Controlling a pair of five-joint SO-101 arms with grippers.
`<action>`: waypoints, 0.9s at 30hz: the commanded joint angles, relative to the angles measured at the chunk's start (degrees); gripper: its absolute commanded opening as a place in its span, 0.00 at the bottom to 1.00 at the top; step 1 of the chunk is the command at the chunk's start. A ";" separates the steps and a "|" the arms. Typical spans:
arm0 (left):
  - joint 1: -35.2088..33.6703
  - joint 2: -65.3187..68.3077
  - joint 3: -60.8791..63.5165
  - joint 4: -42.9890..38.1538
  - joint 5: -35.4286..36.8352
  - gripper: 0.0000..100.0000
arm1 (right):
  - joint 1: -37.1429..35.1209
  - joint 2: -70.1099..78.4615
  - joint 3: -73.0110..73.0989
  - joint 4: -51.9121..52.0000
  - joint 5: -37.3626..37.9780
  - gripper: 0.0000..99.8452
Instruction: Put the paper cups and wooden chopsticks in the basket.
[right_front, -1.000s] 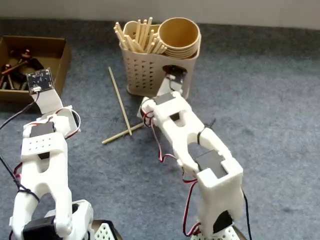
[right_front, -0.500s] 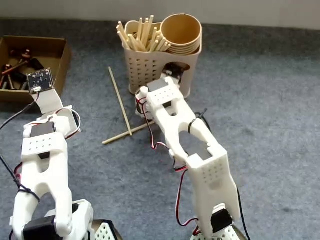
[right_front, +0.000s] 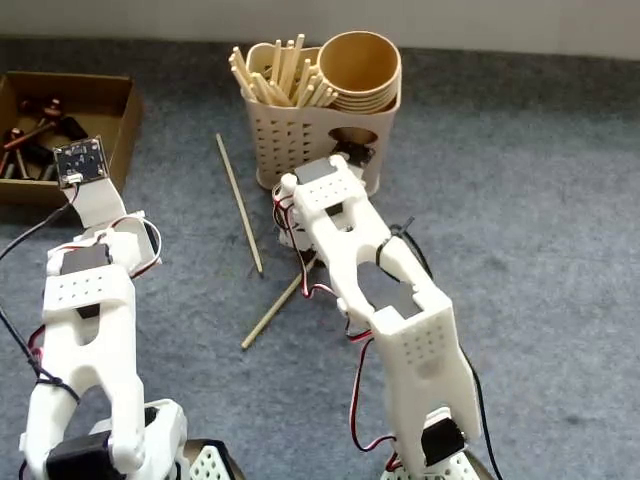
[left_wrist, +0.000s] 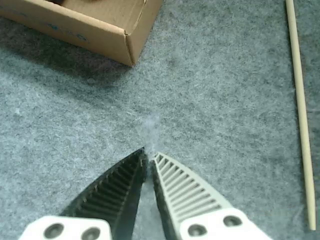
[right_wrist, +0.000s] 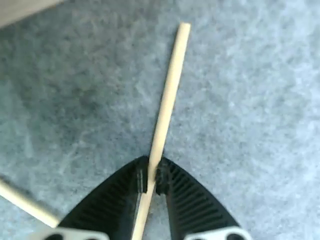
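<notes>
High view: wooden chopstick (right_front: 270, 318) lies slanted, its free end pointing to 7 o'clock.
Right gripper (right_wrist: 152, 162) jaws clamp it; left gripper (left_wrist: 149, 152) jaws are together.

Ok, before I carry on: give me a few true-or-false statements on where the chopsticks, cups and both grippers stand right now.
1. The right gripper has its fingers shut on a chopstick. True.
2. The left gripper holds a chopstick too. False: its fingers are shut on nothing, over the carpet near the cardboard box.
3. The paper cups sit stacked in the basket. True.
4. Every chopstick is already in the basket. False: besides the one that is held, a loose chopstick lies on the carpet.
</notes>
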 joint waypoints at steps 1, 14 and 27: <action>-0.75 -1.63 -0.40 -1.14 -0.53 0.00 | -3.12 -0.22 0.04 4.35 0.09 0.01; -0.75 -1.63 -0.40 -1.14 -0.53 0.00 | -8.40 -5.05 -0.40 14.64 8.26 0.01; -0.75 -1.63 -0.40 -1.23 -0.53 0.00 | -12.18 -5.23 -0.84 19.65 13.80 0.01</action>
